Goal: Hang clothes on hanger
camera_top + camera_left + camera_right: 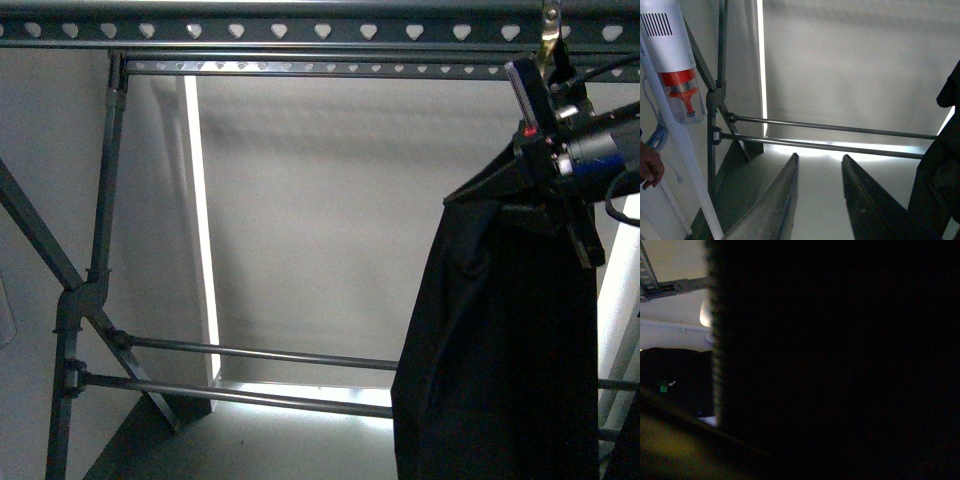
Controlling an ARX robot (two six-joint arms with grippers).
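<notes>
My left claw (820, 156) is open, its two fingers (782, 200) spread with nothing between them, pointing toward the two lower bars (840, 137) of the rack. In the front view the rack (300, 30) fills the frame: its top rail with the row of heart-shaped holes runs across the upper edge, and the crossed legs (70, 290) stand at the left. The black shirt (500, 340) hangs straight down at the right, from the end of my right arm, just below the top rail and not draped over it. The right claw (535, 160) sits at the top of the cloth, but I cannot tell whether it is clamped. The right wrist view is dark. The left wrist view also shows a white stick vacuum (675, 75) and a person's hand (649, 170) beside the rack.
</notes>
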